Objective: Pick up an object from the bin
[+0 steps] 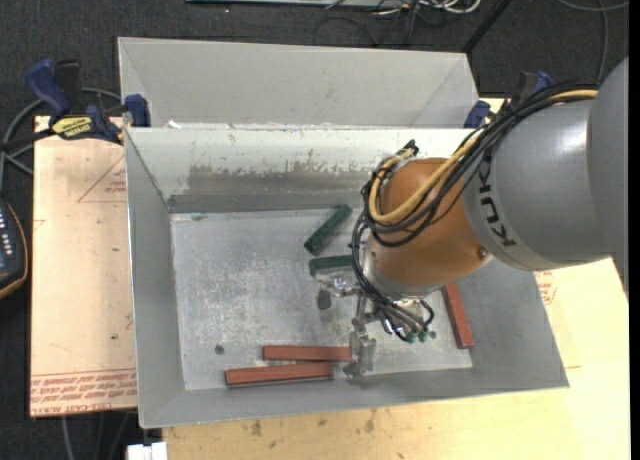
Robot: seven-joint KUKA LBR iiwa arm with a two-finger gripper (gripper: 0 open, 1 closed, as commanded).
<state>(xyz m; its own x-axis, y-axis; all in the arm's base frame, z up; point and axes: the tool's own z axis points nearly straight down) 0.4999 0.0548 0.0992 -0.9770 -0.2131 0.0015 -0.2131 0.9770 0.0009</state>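
Observation:
My gripper (343,334) hangs under the orange wrist cover in the front middle of the bin, open with nothing between its fingers. One fingertip (358,360) stands at the right end of a red-brown stick (305,353) lying flat near the front wall. The other fingertip (325,298) is just below a dark green block (330,265), which the wrist partly hides. A second red-brown stick (278,375) lies just in front of the first, roughly parallel to it.
Another dark green block (328,228) lies tilted toward the back of the bin. A third red-brown stick (458,315) rests by the right wall. The arm and its cables cover the bin's right half; the left half of the floor is mostly bare metal.

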